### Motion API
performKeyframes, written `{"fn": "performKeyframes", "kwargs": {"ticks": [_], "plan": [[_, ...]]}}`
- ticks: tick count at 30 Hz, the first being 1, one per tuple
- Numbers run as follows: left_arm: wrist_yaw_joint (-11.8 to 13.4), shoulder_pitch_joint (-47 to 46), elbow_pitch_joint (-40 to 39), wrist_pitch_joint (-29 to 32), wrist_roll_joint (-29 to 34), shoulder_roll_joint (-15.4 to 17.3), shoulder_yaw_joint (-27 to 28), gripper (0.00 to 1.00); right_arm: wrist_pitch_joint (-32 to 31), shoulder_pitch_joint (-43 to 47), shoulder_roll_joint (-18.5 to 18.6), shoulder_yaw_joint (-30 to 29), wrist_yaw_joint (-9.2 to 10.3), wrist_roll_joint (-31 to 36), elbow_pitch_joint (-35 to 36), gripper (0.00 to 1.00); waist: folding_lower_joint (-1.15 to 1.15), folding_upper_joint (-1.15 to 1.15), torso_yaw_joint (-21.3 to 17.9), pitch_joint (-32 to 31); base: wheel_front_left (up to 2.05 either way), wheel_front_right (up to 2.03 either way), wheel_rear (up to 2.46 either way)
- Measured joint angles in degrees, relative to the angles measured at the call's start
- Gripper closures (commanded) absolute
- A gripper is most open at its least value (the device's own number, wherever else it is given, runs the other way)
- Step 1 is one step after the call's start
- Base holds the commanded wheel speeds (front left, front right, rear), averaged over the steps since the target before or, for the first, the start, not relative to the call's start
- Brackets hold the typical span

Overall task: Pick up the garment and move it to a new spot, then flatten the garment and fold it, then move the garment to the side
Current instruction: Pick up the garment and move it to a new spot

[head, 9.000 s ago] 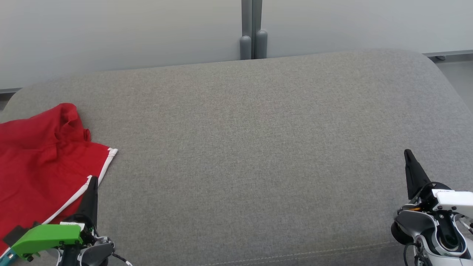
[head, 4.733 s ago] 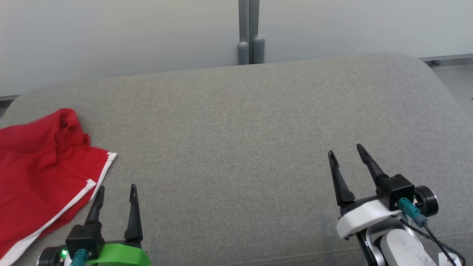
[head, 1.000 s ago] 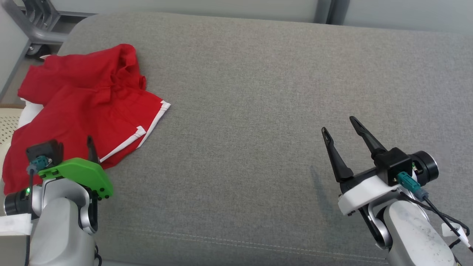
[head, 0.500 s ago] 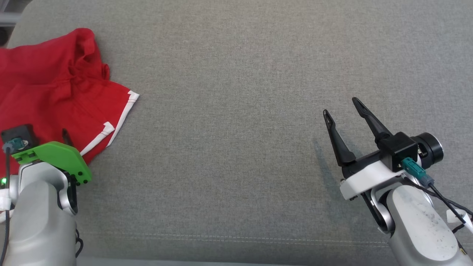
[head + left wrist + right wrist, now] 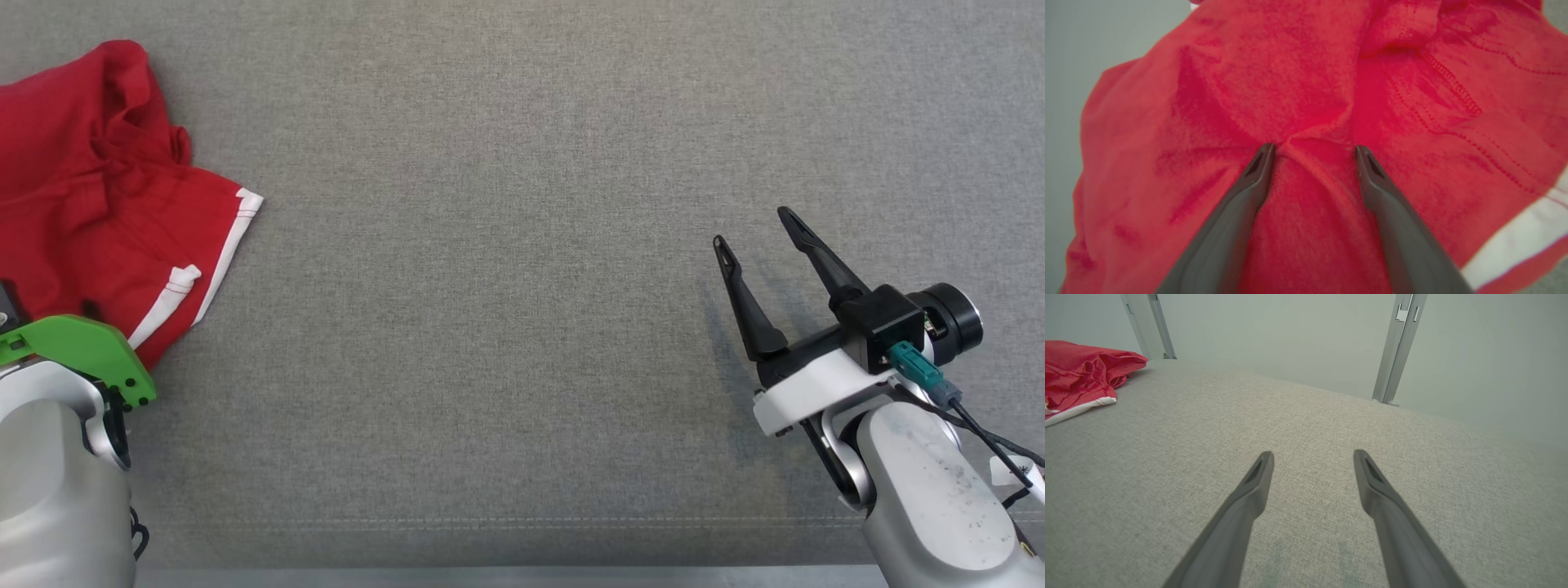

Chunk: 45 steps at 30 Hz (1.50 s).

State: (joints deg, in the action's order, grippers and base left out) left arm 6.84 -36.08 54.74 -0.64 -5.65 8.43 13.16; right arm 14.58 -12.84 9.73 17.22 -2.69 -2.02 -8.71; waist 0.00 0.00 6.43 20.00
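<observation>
Grey fabric cushion (image 5: 522, 327), head view: red garment (image 5: 90, 204) bunched at the far left edge, white trim facing centre. Right gripper (image 5: 752, 227) spread, empty, over bare cushion at lower right, well apart from the garment. Left wrist view: left gripper (image 5: 1313, 148) spread, tips on the red cloth, a ridge of fabric between them, not pinched. Right wrist view: garment far left, pale wall (image 5: 1290, 330) behind.

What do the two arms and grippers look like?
Both grippers have two long, tapering dark jaws. The left gripper has a green bracket; the right gripper has a white bracket, a teal connector and a dark cable. Forearms are pale grey; the right forearm looks scuffed.
</observation>
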Motion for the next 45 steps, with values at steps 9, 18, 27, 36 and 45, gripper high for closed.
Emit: {"fn": "performKeyframes", "kwargs": {"ticks": [9,18,27,36,45], "plan": [[0.0,-2.0,3.3,-1.6,2.1,-0.7,1.1,1.00,0.0,-0.2,0.0,-0.4,0.10,0.0,-0.3,0.00,0.00,0.00,-0.3,0.2,0.00,0.00,0.00],[0.0,-2.8,4.6,-5.5,3.3,-2.3,1.4,1.00,0.0,-0.2,-1.2,-0.4,0.22,-0.6,-0.8,0.00,0.00,0.00,0.2,-2.0,0.00,0.00,0.00],[-0.3,-3.4,2.7,-12.5,0.1,-4.1,2.6,1.00,0.0,-0.1,-2.6,-0.9,0.33,-1.6,-1.9,0.00,0.00,0.00,0.8,-5.4,0.00,0.00,0.00],[-2.2,-3.4,-1.8,-13.6,0.9,-4.3,0.1,1.00,0.0,1.4,-3.5,-1.4,0.87,-2.2,-3.1,0.00,0.00,0.00,0.6,-10.0,0.00,0.00,0.00],[-5.5,-5.5,-8.6,-13.6,1.3,-5.9,-3.5,1.00,0.0,4.6,-4.2,-2.1,1.78,-3.7,-4.4,0.00,0.00,0.00,-1.6,-15.1,0.00,0.00,0.00]]}}
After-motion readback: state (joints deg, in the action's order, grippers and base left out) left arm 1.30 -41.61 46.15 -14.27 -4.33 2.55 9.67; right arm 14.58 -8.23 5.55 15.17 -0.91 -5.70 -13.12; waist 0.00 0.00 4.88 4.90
